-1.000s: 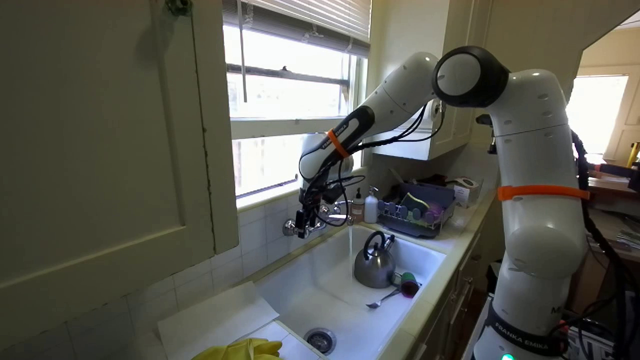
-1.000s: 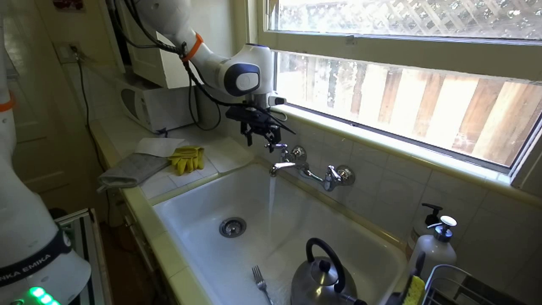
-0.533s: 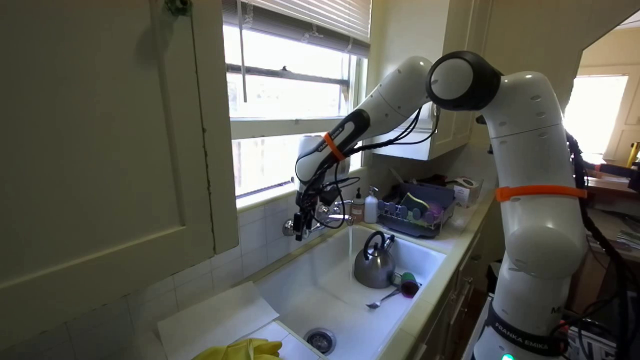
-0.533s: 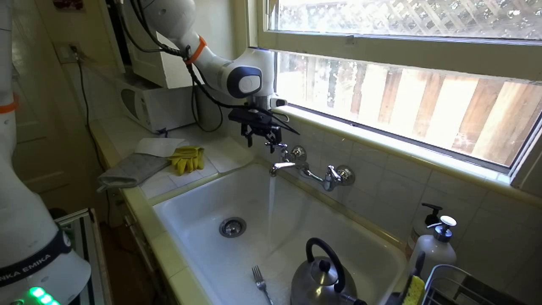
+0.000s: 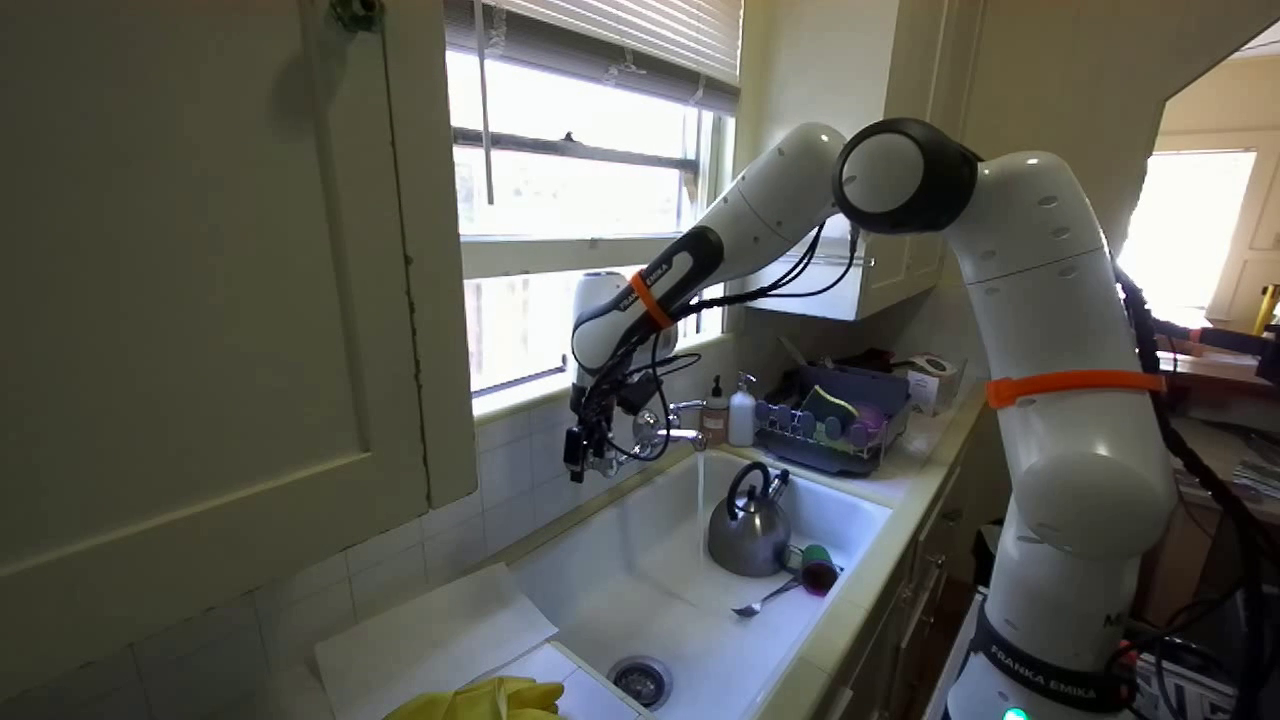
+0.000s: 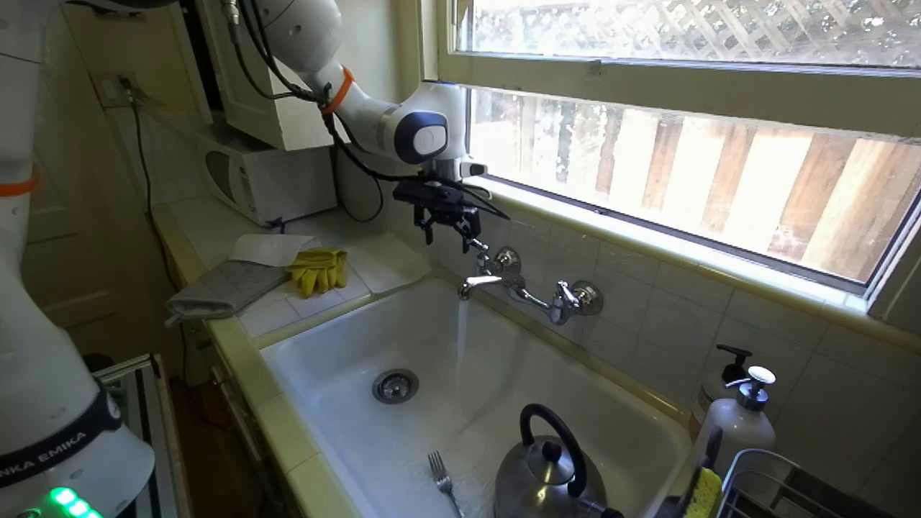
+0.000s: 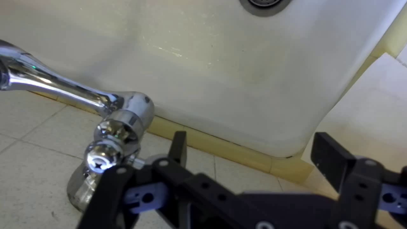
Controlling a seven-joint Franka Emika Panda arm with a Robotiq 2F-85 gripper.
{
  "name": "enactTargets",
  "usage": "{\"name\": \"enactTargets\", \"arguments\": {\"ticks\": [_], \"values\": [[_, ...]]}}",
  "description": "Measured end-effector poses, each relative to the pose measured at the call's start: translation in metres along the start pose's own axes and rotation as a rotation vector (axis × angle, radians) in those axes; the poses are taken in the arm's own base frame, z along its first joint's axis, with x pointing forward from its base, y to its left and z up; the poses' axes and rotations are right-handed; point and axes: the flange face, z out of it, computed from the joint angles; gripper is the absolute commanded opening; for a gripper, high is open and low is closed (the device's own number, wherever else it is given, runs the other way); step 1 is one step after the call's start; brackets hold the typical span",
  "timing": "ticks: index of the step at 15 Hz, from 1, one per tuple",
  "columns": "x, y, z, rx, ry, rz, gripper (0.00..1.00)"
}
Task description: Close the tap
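Observation:
The chrome tap (image 6: 529, 296) is on the tiled wall over the sink, in both exterior views (image 5: 682, 437). Water (image 6: 461, 327) runs from its spout (image 6: 481, 283). My gripper (image 6: 447, 243) is at the tap handle (image 6: 477, 245) nearer the paper and gloves; it also shows in an exterior view (image 5: 577, 466). In the wrist view my gripper (image 7: 250, 140) is wide open with nothing between its fingers. The tap (image 7: 127, 109) stands left of them there, and its handle passes partly behind the left finger (image 7: 178, 148). Whether that finger touches the handle is hard to tell.
In the sink (image 6: 345, 345) stand a grey kettle (image 6: 522, 467) and a green and red cup (image 5: 818, 572); a fork (image 6: 441, 475) lies there. Soap bottles (image 6: 737, 424) and a dish rack (image 5: 825, 455) are beside it. Yellow gloves (image 6: 318, 270) lie opposite. The window sill (image 6: 647, 241) is close.
My gripper has shifted sideways along the wall and stays open. The handle beside its finger has turned and points another way. The water stream looks a little fainter.

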Motion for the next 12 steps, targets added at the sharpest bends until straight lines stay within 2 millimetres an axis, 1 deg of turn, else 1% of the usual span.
{"name": "enactTargets", "arguments": {"ticks": [7,12], "values": [[0.015,-0.006,0.002,-0.04,-0.04,0.173,1.0],[0.017,-0.006,0.002,-0.04,-0.055,0.172,1.0]]}}
